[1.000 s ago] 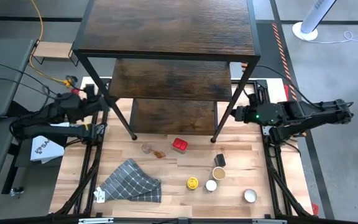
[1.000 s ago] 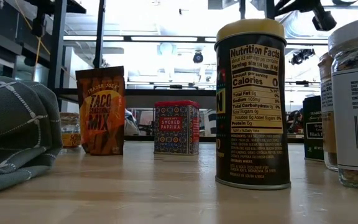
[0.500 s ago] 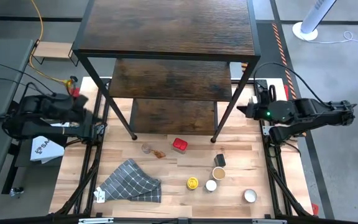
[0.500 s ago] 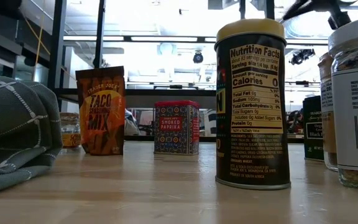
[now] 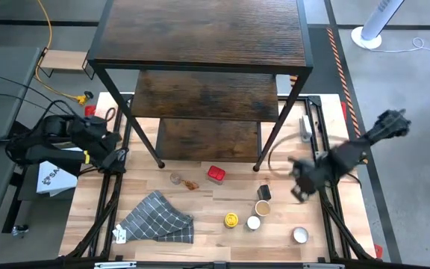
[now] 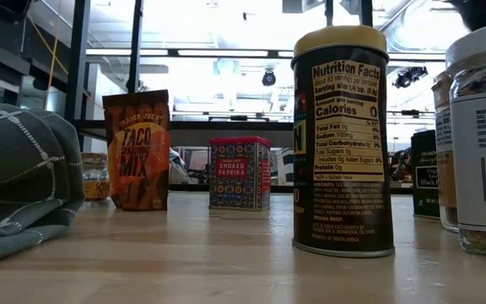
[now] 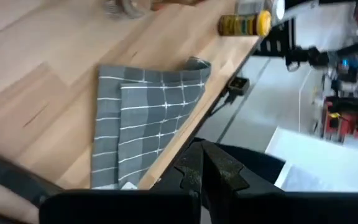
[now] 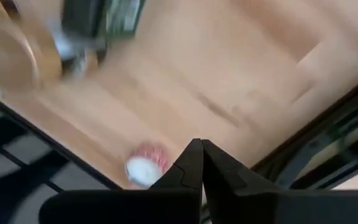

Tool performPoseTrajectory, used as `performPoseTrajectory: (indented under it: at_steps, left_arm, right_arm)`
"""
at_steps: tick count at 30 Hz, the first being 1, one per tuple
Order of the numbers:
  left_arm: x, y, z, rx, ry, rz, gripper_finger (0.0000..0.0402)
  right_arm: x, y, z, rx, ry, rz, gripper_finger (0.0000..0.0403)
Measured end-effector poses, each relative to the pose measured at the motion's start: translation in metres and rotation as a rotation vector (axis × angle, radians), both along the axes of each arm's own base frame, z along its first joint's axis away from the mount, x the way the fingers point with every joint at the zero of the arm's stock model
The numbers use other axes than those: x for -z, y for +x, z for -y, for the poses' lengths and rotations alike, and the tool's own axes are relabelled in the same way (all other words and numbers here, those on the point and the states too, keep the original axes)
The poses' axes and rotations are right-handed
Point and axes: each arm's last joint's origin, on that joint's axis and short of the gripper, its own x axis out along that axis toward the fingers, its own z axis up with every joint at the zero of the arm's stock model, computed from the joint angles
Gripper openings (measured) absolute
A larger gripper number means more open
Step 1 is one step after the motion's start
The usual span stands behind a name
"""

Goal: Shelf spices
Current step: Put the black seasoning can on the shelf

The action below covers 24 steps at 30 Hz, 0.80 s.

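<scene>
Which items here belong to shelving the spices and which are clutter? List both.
Job: shelf; red paprika tin; taco mix packet; yellow-lidded can; tan-lidded jar; two white-lidded jars.
Lying about: grey checked cloth.

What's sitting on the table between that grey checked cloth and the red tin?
In the high view, a small clear jar and an orange taco mix packet lie between the cloth and the smoked paprika tin.

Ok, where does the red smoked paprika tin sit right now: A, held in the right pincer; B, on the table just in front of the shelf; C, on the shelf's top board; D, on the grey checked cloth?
B: the red smoked paprika tin stands on the table, just in front of the shelf.
</scene>
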Motion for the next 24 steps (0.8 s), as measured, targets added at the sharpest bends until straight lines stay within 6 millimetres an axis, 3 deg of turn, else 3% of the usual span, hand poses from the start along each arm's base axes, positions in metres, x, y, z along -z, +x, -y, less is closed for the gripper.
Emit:
performPoseTrajectory:
  at_steps: [3, 7, 10, 12, 17, 24]
  left_arm:
    - [-0.002, 0.008, 0.002, 0.064, 0.019, 0.075, 0.0]
    - [-0.01, 0.016, 0.007, 0.157, 0.002, 0.19, 0.0]
    - [-0.009, 0.016, 0.013, 0.243, -0.026, 0.161, 0.0]
    - [-0.007, 0.017, 0.019, 0.322, -0.057, 0.112, 0.0]
    - [-0.007, 0.031, 0.043, 0.51, -0.103, 0.048, 0.0]
    - [-0.023, 0.077, 0.116, 0.526, -0.032, 0.418, 0.0]
  right_arm:
    - [0.014, 0.002, -0.039, -0.034, 0.015, -0.033, 0.0]
    - [0.028, -0.01, -0.084, 0.059, 0.043, -0.051, 0.0]
    - [0.035, -0.023, -0.11, 0.193, 0.066, -0.007, 0.0]
    - [0.04, -0.028, -0.125, 0.184, 0.108, -0.011, 0.0]
    - [0.051, -0.026, -0.142, 0.163, 0.16, -0.053, 0.0]
    - [0.051, -0.015, -0.139, 0.2, 0.132, 0.068, 0.0]
